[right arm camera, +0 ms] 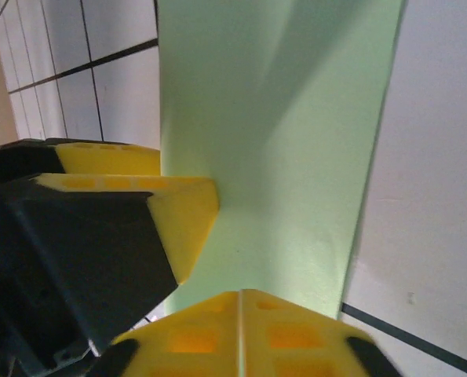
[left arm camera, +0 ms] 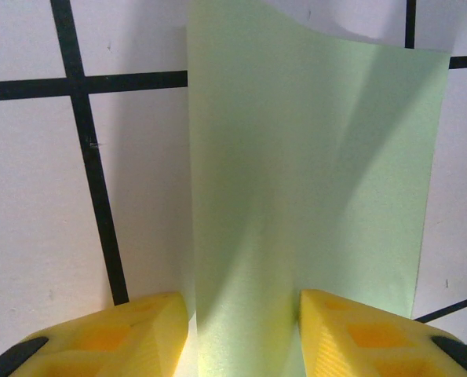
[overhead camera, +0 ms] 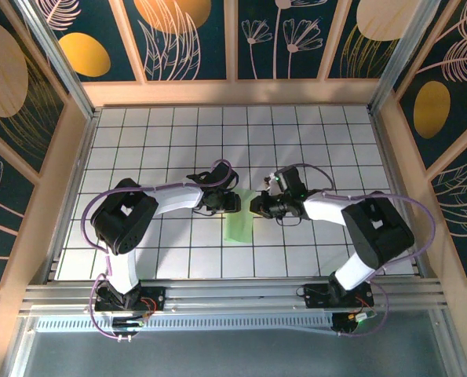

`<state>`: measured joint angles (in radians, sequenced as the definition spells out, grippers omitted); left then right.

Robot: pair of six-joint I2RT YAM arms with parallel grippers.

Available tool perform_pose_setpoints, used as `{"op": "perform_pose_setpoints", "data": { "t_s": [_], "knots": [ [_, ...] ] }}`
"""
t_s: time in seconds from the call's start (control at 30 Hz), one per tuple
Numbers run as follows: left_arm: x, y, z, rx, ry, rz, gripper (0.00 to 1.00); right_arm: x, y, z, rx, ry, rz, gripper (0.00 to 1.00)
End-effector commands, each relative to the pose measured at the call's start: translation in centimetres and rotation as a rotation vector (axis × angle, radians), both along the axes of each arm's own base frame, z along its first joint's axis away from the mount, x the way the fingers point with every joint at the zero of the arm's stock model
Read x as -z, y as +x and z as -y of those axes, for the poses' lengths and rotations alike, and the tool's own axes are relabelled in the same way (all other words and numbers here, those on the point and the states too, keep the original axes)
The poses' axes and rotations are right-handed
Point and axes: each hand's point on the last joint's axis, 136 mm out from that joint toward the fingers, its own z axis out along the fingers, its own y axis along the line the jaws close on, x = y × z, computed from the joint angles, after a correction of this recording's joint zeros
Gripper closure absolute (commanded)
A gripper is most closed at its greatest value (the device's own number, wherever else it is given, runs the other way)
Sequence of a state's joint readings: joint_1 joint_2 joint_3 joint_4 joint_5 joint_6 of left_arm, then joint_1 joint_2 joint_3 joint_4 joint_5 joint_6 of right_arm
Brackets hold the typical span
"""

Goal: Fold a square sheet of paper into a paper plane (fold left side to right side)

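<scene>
**Top external view:** A white tiled worktop point(overhead camera: 155, 141) is seen from above, with two arms reaching in to meet near its middle. The square sheet of paper point(overhead camera: 238, 226), pale green, is seen there as a narrow strip running from 12 o'clock to 6 o'clock. The left gripper point(overhead camera: 233, 203) is placed at the strip's 11 o'clock. The right gripper point(overhead camera: 253, 206) is placed at its 1 o'clock. Both are close to the strip's far end.

**Left wrist view:** The sheet point(left arm camera: 311, 196) is shown rising and bowing away toward 12 o'clock, not pressed flat. The left gripper's yellow fingers point(left arm camera: 115, 338) are held partly apart at 7 and 5 o'clock. Paper passes loosely between them and nothing is clamped.

**Right wrist view:** The right gripper's fingers point(right arm camera: 296, 334), at 6 o'clock, are pressed together to a thin seam. They appear to be closed on nothing, with the sheet passing behind the tips. The left gripper point(right arm camera: 186, 179) is seen at 9 o'clock, with one finger in front of the paper.

**Progress:** The left side is judged to have been brought over toward the right, since the sheet reads as a strip. The fold is not judged finished, because the paper is bowed and no flat crease can be made out. Pressing that crease flat is left to do, and so is all the nose and wing folding.
</scene>
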<state>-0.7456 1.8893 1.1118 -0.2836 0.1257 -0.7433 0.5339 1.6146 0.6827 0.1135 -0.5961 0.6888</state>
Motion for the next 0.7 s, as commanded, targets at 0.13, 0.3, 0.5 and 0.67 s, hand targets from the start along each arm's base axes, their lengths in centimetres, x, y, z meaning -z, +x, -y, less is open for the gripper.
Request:
{"op": "perform_pose_setpoints", "data": {
  "t_s": [0.13,0.3,0.5,0.67],
  "knots": [
    [5.4,-3.4,-2.6,-0.008,0.126,-0.138,0.56,0.8,0.0,-1.8,-0.044,0.019,-0.026,1.0],
    [5.4,-3.3,-2.6,-0.009,0.127,-0.136,0.56,2.8,-0.6,-1.0,-0.038,-0.05,-0.077,1.0],
    [4.8,-2.9,-2.6,-0.01,0.126,-0.113,0.56,5.2,-1.5,0.7,-0.022,-0.16,-0.136,1.0],
    [2.4,-1.4,-2.6,-0.026,0.077,-0.054,0.51,6.5,-2.1,1.7,-0.012,-0.221,-0.166,1.0]
  ]
}}
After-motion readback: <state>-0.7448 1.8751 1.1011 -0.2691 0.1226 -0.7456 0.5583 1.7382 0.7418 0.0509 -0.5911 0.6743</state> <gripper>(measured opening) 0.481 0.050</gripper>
